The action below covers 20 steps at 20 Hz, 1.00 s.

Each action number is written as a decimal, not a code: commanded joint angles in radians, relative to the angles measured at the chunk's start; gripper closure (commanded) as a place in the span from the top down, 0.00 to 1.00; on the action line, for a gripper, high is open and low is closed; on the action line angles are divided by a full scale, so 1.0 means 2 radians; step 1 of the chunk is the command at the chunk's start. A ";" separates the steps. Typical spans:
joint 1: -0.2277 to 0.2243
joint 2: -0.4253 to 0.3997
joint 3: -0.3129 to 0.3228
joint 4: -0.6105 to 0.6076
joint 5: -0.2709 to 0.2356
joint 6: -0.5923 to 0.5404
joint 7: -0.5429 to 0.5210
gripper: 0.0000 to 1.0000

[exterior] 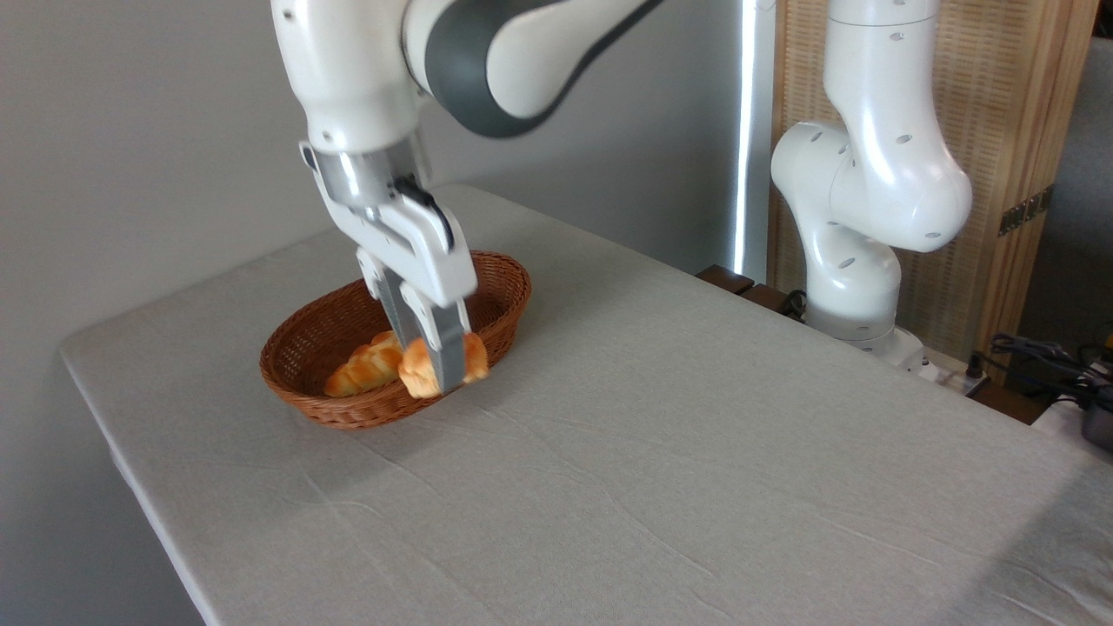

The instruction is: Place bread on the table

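Arm bent down, pincer (445,376) clamping bread (422,369) above basket (300,348).

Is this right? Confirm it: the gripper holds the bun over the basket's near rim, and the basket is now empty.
Not quite. The basket is not empty: the camera view shows the braided loaf still lying inside it. The rest stands: the gripper holds the bun over the basket's near rim.

I see a large rounded-corner tabletop (661,487) draped in wrinkled light grey cloth; on it rests a brown oval wicker basket (348,413), just behind and left of my hand (443,365).
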 commanded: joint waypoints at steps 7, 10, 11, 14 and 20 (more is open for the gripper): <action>-0.004 0.031 0.009 -0.005 -0.007 -0.002 0.020 1.00; -0.004 0.036 0.009 -0.004 -0.006 0.000 0.020 1.00; -0.004 0.036 0.009 -0.004 -0.006 0.001 0.020 1.00; -0.004 0.031 0.009 0.007 -0.009 0.006 0.019 1.00; -0.005 0.006 0.006 0.056 -0.007 0.005 0.013 1.00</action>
